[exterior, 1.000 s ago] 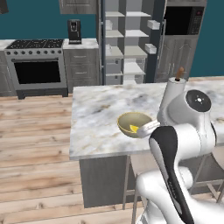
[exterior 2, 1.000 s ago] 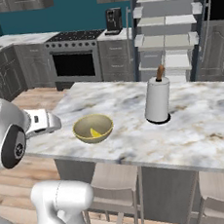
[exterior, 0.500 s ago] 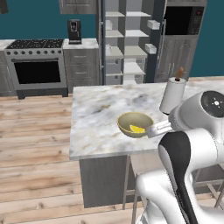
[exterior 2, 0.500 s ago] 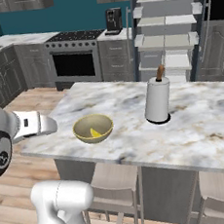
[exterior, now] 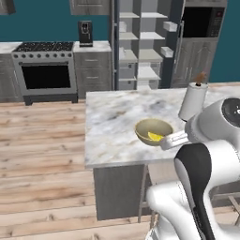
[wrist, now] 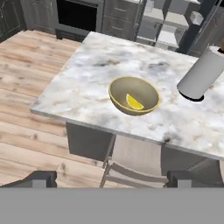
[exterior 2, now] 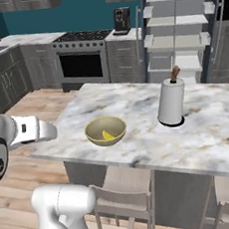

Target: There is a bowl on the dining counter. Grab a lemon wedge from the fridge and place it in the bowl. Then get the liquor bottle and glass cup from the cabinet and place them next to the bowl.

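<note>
Tool (wrist: 112, 177) spread wide and empty, back off the bench (wrist: 87, 78) near edge over open floor; ahead, near that edge, one bowl (wrist: 133, 95) holding one lemon wedge (wrist: 134, 102), one paper-towel roll (wrist: 202, 74) beyond.

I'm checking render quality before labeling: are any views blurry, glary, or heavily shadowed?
Hand view: sharp, the lemon wedge clear inside the bowl, no shadow beside the paper towel roll. Left and right base views: slightly soft, evenly lit, no glare.
</note>
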{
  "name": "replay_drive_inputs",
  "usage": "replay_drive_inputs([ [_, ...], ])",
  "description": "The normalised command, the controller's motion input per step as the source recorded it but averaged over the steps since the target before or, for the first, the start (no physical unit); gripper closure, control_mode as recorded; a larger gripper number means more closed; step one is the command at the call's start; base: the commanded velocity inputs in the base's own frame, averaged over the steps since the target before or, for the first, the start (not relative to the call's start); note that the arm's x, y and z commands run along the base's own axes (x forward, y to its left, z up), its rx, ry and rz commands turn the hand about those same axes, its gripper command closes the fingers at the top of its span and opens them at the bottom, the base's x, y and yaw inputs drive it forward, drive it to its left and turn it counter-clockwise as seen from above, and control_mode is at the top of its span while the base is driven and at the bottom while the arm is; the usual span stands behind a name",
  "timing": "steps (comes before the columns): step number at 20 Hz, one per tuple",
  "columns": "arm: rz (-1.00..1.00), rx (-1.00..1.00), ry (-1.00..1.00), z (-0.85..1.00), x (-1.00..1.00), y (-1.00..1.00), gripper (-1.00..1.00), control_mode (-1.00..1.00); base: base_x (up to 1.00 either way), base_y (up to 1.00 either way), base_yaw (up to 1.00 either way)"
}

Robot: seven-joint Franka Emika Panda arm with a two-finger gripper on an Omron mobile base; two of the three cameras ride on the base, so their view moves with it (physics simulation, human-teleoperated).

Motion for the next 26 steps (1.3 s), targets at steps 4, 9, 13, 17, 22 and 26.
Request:
replay_drive_inputs([
  [4, 0.0, 0.0, 0.0, 0.0, 0.0, 0.0, -1.0, 1.0, -0.48, 0.99, 0.34],
  [9, 0.0, 0.0, 0.0, 0.0, 0.0, 0.0, -1.0, 1.0, -0.31, 0.93, 0.51],
  [13, 0.0, 0.0, 0.0, 0.0, 0.0, 0.0, -1.0, 1.0, -0.19, 0.86, 0.59],
  [17, 0.0, 0.0, 0.0, 0.0, 0.0, 0.0, -1.0, 1.0, -0.04, 0.65, 0.66],
  [22, 0.0, 0.0, 0.0, 0.0, 0.0, 0.0, -1.0, 1.0, 0.05, 0.38, 0.68],
  [26, 0.0, 0.0, 0.0, 0.0, 0.0, 0.0, -1.0, 1.0, 0.68, -0.02, 0.61],
])
